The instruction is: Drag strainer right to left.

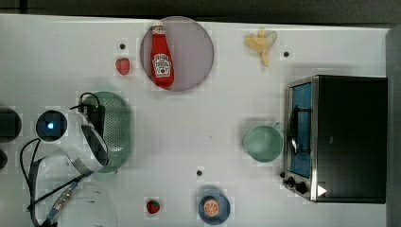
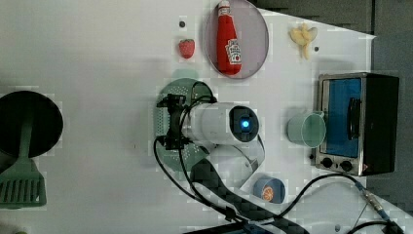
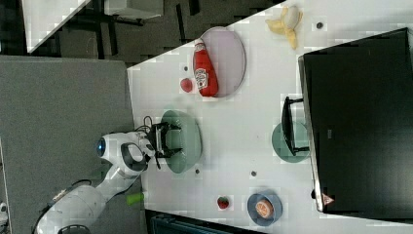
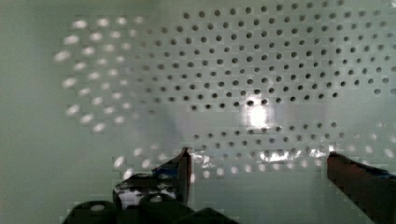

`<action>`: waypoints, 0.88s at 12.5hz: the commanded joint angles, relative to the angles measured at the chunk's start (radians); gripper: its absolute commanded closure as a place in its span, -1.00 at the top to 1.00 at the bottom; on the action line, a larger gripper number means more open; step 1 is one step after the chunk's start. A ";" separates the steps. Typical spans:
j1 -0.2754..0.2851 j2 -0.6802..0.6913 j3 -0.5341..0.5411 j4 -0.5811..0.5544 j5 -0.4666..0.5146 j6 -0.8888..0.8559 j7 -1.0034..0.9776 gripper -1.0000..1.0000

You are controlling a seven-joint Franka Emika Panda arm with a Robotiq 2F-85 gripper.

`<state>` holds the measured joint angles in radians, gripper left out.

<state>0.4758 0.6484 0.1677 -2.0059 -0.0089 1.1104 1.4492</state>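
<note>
White tabletop (image 1: pixel 56 56), grey floor (image 3: pixel 63 122) beside it, dark strip beyond.

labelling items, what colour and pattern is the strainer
Mint green, its base dotted with rows of small round holes; the strainer shows best in the wrist view.

The arm (image 2: pixel 214 124) is showing smooth white rounded shells with dark bands at the joints, and a blue light (image 2: pixel 245 124) is glowing on its wrist. Black cables (image 2: pixel 168 165) are looping along it to the black gripper (image 3: pixel 171 140).
</note>
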 commanded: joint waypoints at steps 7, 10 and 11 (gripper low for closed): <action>0.034 -0.056 0.017 0.072 0.007 -0.117 -0.046 1.00; 0.012 -0.199 -0.010 0.072 0.007 -0.317 -0.266 1.00; 0.001 -0.255 -0.025 0.072 0.007 -0.392 -0.349 1.00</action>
<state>0.5215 0.4795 0.1610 -1.9668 -0.0008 0.7495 1.2666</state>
